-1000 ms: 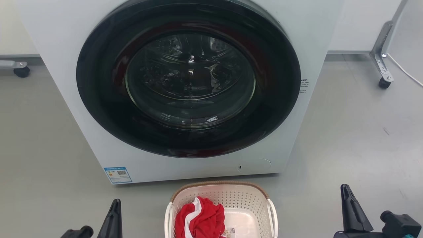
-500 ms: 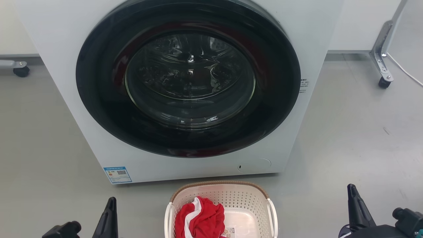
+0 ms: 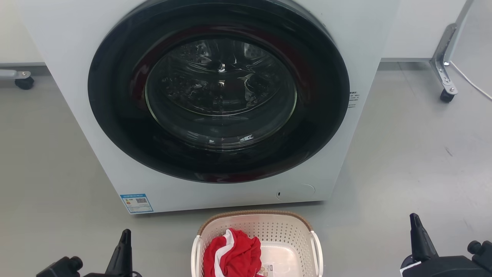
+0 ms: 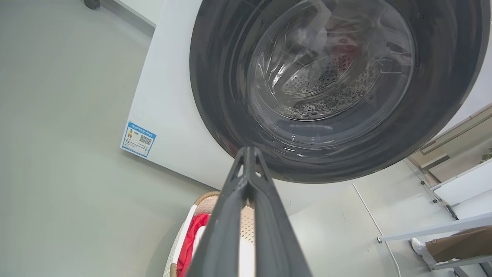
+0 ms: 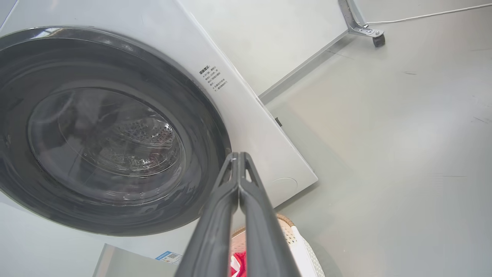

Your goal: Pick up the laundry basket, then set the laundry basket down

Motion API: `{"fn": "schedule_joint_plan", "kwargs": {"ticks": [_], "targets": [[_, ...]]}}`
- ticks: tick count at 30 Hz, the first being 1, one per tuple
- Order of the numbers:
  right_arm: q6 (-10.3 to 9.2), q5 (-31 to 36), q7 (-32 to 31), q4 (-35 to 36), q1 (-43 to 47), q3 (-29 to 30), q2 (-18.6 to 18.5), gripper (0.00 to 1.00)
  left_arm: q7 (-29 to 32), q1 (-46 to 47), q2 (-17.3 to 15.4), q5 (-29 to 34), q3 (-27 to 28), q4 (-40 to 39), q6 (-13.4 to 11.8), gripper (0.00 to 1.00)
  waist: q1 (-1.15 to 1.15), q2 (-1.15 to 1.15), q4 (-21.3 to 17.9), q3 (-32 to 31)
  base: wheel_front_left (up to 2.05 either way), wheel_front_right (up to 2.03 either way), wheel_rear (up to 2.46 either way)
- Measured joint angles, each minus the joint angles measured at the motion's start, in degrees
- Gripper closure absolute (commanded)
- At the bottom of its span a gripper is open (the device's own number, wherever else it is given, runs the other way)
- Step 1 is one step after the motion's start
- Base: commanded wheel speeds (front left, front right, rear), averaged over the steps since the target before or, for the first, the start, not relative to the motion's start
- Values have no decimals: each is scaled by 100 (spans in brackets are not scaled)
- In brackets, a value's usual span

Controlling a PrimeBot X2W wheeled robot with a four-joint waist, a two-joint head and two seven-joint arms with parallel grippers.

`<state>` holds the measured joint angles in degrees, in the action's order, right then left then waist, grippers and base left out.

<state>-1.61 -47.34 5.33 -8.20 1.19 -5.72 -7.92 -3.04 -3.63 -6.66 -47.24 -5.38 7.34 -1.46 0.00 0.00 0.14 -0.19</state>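
It looked like a test room or lab fitted out as a laundry corner: a white front-loading washing machine (image 3: 219,92) stood on a bare grey floor (image 3: 403,154), with plain white panels (image 3: 423,27) behind, metal frames (image 3: 442,65) on caster wheels and a loose white cable (image 3: 472,84).

- Nothing before me is sharp enough to read letter for letter
- Lower left of my head view: a blue sticker (image 3: 137,203) with a QR code and tiny print, on the front of the washing machine (image 3: 69,96)
- Right of the door (image 3: 219,92): a few lines of small dark print (image 3: 354,99), illegible
- Bottom centre: a label (image 3: 270,268) on the base of the laundry basket (image 3: 269,227), illegible
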Motion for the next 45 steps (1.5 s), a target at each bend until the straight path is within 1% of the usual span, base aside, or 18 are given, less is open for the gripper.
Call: {"fn": "schedule_joint_plan", "kwargs": {"ticks": [10, 15, 45], "targets": [[135, -724, -183, -149, -98, 218, 91, 100, 177, 125, 68, -717, 176, 155, 105, 100, 0, 0, -2, 5, 0, 0, 0], [211, -1087, -285, -222, -171, 326, 140, 100, 252, 211, 103, -1076, 268, 233, 203, 100, 0, 0, -4, 7, 0, 0, 0], [617, -3238, -857, -657, -436, 977, 393, 100, 699, 597, 309, -3214, 770, 681, 606, 100, 0, 0, -11, 21, 0, 0, 0]]}}
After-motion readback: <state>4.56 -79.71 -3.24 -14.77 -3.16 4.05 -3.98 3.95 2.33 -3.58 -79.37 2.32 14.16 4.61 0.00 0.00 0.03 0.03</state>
